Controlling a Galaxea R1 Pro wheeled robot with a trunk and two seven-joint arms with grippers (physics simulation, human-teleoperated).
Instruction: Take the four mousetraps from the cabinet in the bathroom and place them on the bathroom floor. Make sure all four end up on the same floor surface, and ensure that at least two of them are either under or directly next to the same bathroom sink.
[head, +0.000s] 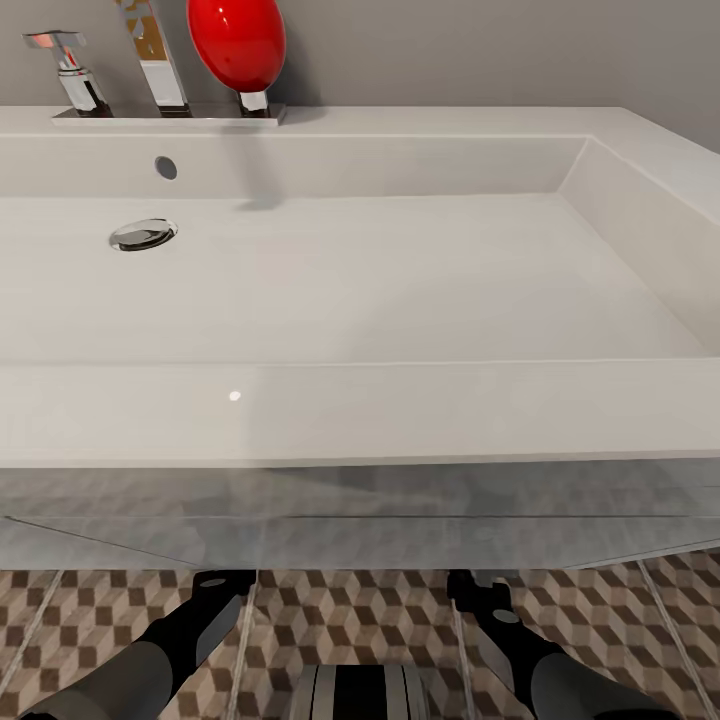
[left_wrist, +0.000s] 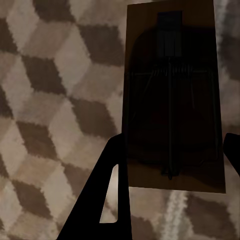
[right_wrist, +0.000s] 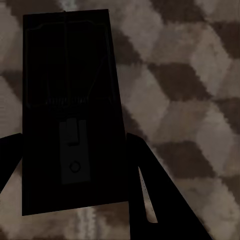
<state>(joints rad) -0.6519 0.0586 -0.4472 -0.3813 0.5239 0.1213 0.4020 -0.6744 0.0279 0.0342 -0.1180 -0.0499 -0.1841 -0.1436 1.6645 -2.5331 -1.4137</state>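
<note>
The robot stood hard up against the bathroom sink (head: 400, 300), the white basin spread wide before it and the chrome tap (head: 155, 55) at the back. Low down, both arms reached under the basin's front edge toward the bathroom floor (head: 350, 615), the left gripper (head: 215, 590) and right gripper (head: 480, 595) well apart.

Each carried a trap. In the left wrist view the fingers (left_wrist: 112, 200) pinched a brown mousetrap (left_wrist: 172, 100) by its long edges, cube-patterned tiles behind it. In the right wrist view the fingers (right_wrist: 142, 190) pinched a second mousetrap (right_wrist: 70, 110), very dark in shadow.

I judged the job about midway: two traps out of the cabinet and brought to the sink, neither yet clearly resting on the tiles. Whether they touched the floor I couldn't tell. The other two weren't accounted for
</note>
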